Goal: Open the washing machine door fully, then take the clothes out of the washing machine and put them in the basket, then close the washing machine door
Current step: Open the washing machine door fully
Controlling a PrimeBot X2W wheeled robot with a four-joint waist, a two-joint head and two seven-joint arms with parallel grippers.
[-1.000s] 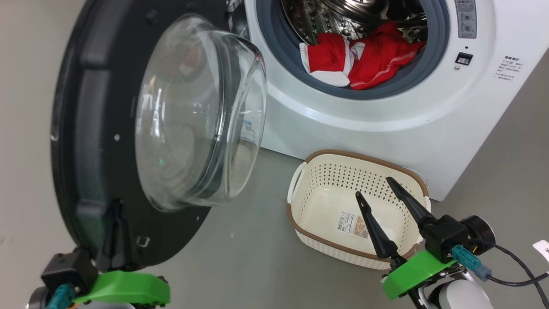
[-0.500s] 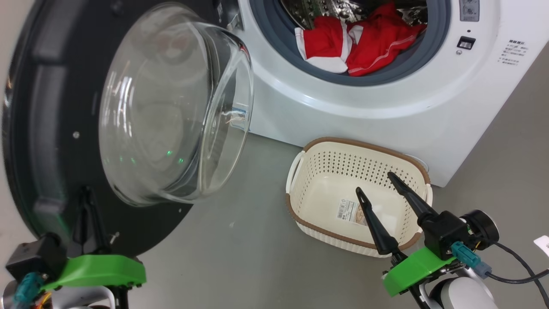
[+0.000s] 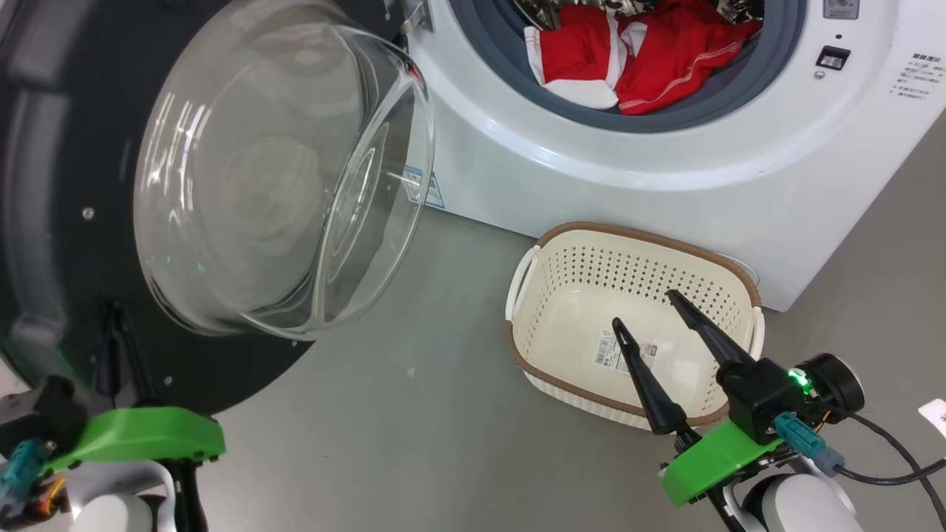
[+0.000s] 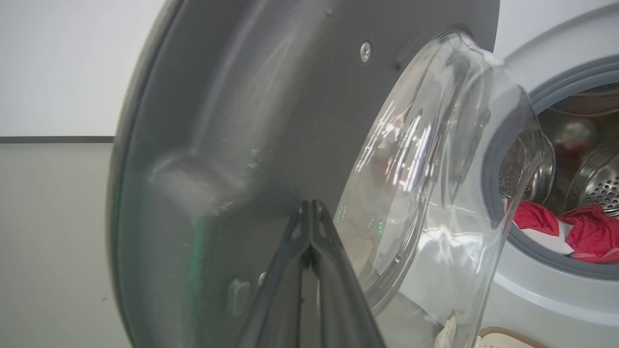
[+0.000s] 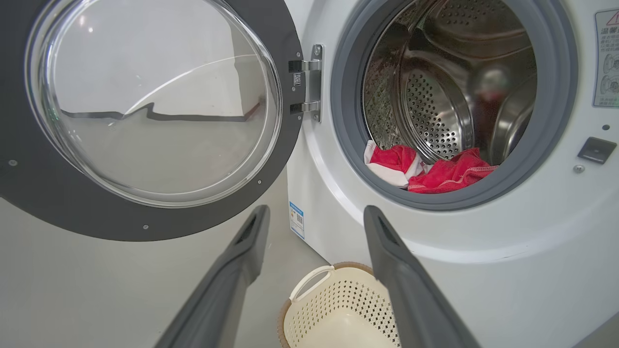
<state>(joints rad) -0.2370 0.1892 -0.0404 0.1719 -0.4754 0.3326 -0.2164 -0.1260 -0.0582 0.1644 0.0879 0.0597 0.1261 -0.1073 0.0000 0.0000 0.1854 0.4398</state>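
Observation:
The washing machine door (image 3: 59, 185) stands swung out to the left, its clear glass bowl facing me. My left gripper (image 3: 114, 310) is shut, fingertips pressed against the door's black inner face (image 4: 242, 121); in the left wrist view the left gripper (image 4: 309, 205) holds nothing. The washing machine (image 3: 591, 192) gapes open with the red and white clothes (image 3: 665, 52) lying at the drum's front lip. The empty basket (image 3: 591, 277) sits on the floor before it. My right gripper (image 3: 647, 310) hovers open above the basket, empty. The right wrist view shows the clothes (image 5: 449, 174) and basket (image 5: 338, 299).
Grey floor (image 3: 414, 428) stretches between the door and the basket. A black cable (image 3: 887, 458) trails from my right wrist, and a white tag (image 3: 935, 414) lies at the right edge. A pale wall (image 4: 58, 72) stands behind the door.
The door has swung further open to the left with my shut left gripper against it. The head camera has shifted too. My right gripper stays open over the basket.

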